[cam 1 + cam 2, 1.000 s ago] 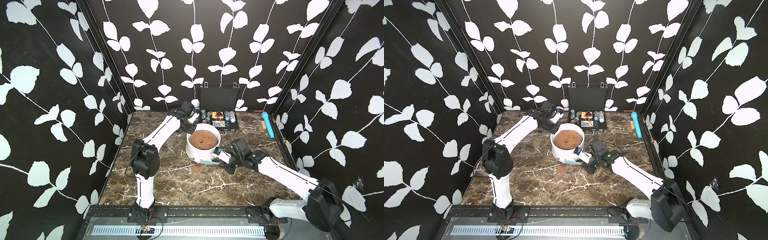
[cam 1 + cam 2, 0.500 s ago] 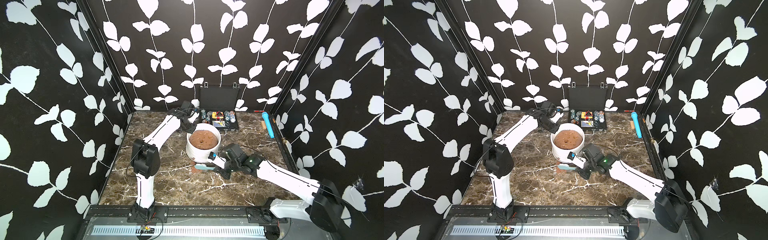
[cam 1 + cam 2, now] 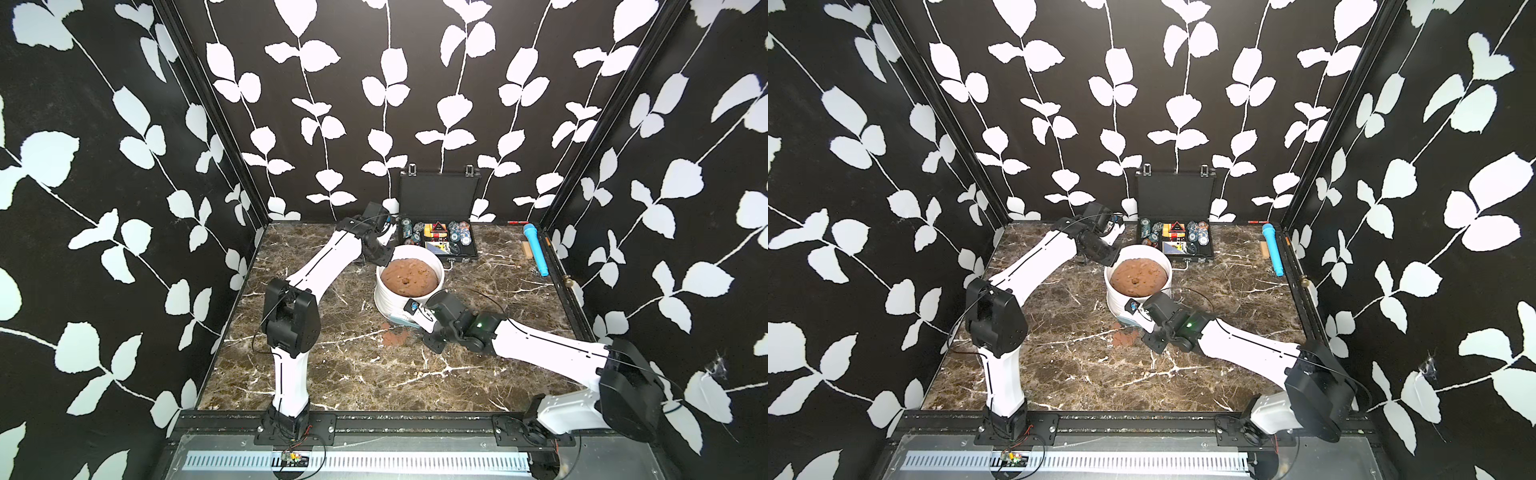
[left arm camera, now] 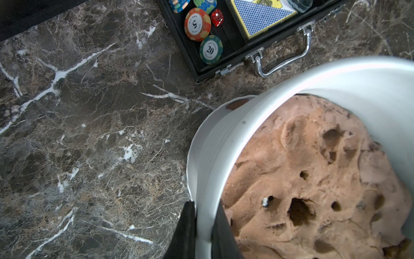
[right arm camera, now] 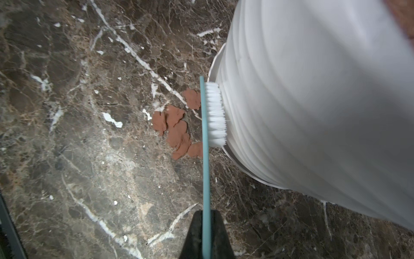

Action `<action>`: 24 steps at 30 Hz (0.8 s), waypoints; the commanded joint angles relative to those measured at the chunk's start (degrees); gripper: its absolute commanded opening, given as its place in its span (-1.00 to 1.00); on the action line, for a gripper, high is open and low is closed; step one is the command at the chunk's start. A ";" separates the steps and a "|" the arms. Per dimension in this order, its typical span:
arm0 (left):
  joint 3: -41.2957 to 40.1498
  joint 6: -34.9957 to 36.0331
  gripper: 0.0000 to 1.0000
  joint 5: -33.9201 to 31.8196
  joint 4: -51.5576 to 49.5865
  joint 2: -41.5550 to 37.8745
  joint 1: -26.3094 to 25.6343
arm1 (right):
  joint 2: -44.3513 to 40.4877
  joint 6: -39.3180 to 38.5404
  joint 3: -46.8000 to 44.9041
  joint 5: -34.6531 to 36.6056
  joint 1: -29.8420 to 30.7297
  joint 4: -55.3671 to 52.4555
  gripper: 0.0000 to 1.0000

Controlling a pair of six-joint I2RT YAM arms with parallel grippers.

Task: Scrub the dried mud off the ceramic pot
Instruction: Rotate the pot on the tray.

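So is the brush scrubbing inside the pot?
No, the brush presses its bristles against the outside wall of the ceramic pot, near its base.

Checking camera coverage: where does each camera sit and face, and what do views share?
Top views: high at front, facing down and back over the table; left arm, right arm show.
Left wrist: looks down past the left gripper, shut on the ceramic pot's rim.
Right wrist: looks along the brush in the right gripper, bristles on the pot's wall.
Shared: pot in all; dried mud in top views and right wrist.
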 commanded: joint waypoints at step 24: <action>-4.74 -5.76 -0.87 4.91 1.07 2.37 0.10 | 4.60 -0.18 5.14 -6.43 4.44 4.53 -1.00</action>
